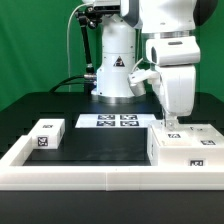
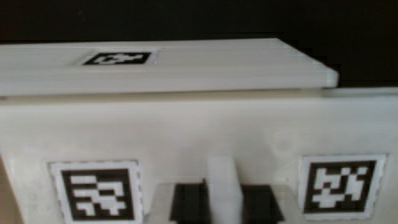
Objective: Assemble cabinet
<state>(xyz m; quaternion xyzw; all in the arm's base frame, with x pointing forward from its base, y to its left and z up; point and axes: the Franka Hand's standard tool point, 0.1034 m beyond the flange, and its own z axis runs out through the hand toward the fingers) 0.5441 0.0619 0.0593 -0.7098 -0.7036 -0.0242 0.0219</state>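
Observation:
The large white cabinet shell (image 1: 186, 148) sits at the exterior view's right, against the front rail, with square tags on its faces. My gripper (image 1: 172, 124) reaches straight down onto the shell's top at its far-left part. In the wrist view the shell (image 2: 178, 120) fills the frame, with a tagged flat slab (image 2: 160, 65) at its far side and two tags (image 2: 98, 190) (image 2: 338, 185) on the near faces. My gripper (image 2: 224, 196) has its two dark fingers (image 2: 192, 203) pressed on either side of a thin upright white handle. A small white tagged drawer block (image 1: 47, 136) lies at the exterior view's left.
The marker board (image 1: 107, 121) lies flat in the middle, in front of the robot base (image 1: 115, 70). A long low white border rail (image 1: 90, 178) runs along the front and up the left side. The table top is black.

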